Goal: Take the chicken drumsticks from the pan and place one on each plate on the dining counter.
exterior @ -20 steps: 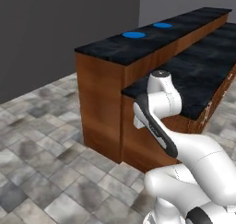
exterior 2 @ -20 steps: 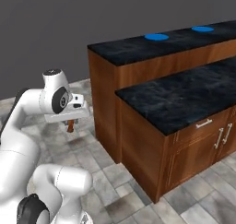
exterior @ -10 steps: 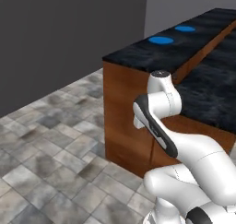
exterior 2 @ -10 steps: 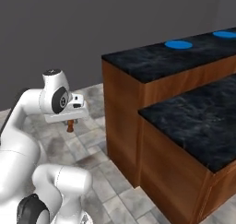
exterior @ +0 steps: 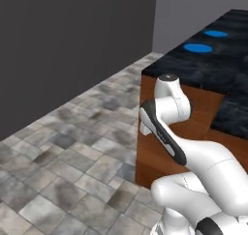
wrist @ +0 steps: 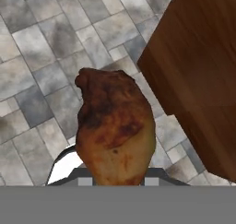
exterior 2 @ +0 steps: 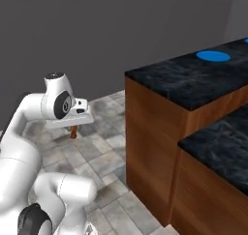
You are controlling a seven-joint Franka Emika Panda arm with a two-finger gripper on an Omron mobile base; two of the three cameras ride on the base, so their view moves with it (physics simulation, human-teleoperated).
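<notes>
While the arm sits tucked in close to its own body, the gripper [exterior 2: 73,131] is clamped on one chicken drumstick [wrist: 115,128], with the fingers closed against its sides. In the hand view the drumstick runs from about 6 o'clock up to the centre, brown and roasted, with grey floor tiles [wrist: 41,57] behind it and the reddish wood front of the dining counter [wrist: 198,75] at 3 o'clock. From the right base view the drumstick [exterior 2: 73,132] pokes down under the hand at roughly 9 o'clock, well apart from the counter. Two blue plates sit on the black marbled top: the nearer plate [exterior: 197,48] and the farther plate [exterior: 215,34], both around 1 o'clock in the left base view.
</notes>
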